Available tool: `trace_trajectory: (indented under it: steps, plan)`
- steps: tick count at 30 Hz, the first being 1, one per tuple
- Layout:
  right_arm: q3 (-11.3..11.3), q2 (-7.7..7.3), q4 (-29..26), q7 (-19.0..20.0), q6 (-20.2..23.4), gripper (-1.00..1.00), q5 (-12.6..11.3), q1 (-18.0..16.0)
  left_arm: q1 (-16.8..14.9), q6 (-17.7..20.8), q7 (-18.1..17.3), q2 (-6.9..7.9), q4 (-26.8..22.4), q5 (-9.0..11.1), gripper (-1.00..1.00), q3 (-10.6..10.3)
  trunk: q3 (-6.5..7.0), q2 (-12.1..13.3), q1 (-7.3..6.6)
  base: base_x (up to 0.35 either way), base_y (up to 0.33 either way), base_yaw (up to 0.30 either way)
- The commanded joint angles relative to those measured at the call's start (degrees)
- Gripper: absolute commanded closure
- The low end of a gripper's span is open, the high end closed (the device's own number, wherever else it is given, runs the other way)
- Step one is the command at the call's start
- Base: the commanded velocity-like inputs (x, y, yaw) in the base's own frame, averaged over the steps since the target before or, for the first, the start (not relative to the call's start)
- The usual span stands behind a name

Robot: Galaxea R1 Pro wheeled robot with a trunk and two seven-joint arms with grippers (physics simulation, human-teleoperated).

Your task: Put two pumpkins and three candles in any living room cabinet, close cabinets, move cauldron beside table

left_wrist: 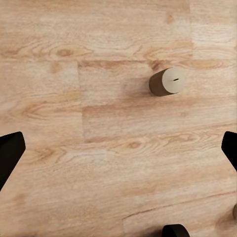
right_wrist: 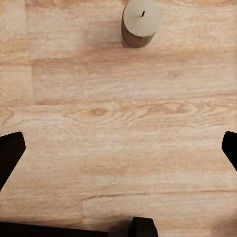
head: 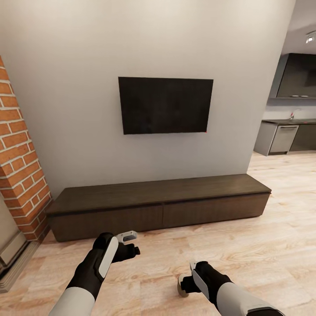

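Note:
The cabinet [head: 158, 195], a long low dark-brown unit against the wall, has both of its wide drawer fronts shut. My left gripper [head: 128, 245] hangs over the wooden floor in front of it, and its fingers [left_wrist: 10, 153] stand wide open with nothing between them. A stubby grey-brown candle [left_wrist: 168, 81] stands upright on the floor ahead of that gripper. My right gripper [head: 189, 280] is lower and nearer to me, also open [right_wrist: 118, 153]. A candle [right_wrist: 140, 22] stands on the floor beyond its fingers and shows partly beside it as a pale stub [head: 180, 285].
A black TV [head: 165, 105] hangs on the grey wall above the cabinet. A red-brick fireplace column [head: 17, 175] closes off the left side. To the right the wooden floor [head: 281, 228] runs toward a kitchen [head: 285, 136].

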Motion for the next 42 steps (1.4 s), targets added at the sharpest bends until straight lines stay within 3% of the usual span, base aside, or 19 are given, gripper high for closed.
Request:
trace_trajectory:
  steps: [1, 9, 30, 42]
  plan:
    - [0.3, 0.01, -0.1, -0.1, 0.3, -1.0, 0.0, 0.0, 0.0, 0.2, 0.5, -0.05, -0.1, 0.6, -1.0, 0.1, -0.06, 0.0, 0.0, 0.0, 0.0, 0.0]
    - [0.4, 0.07, -0.1, -0.1, 0.2, -1.0, 0.0, 0.0, 0.0, 0.1, 0.6, -0.05, 0.0, 0.6, -1.0, 0.1, -0.06, 0.0, 0.0, 0.03, 0.0, 0.0]
    - [0.4, 0.04, -0.1, -0.1, 0.2, -1.0, 0.2, 0.0, 0.0, 0.1, 0.6, -0.05, 0.0, 0.7, -1.0, 0.1, -0.06, 0.0, 0.0, 0.231, 0.0, 0.0]
    - [0.6, 0.11, 0.0, -0.1, 0.1, -1.0, 0.2, 0.0, 0.0, 0.1, 0.6, -0.05, 0.0, 0.8, -1.0, 0.1, -2.22, -4.8, 2.63, 0.006, 0.0, 0.0]
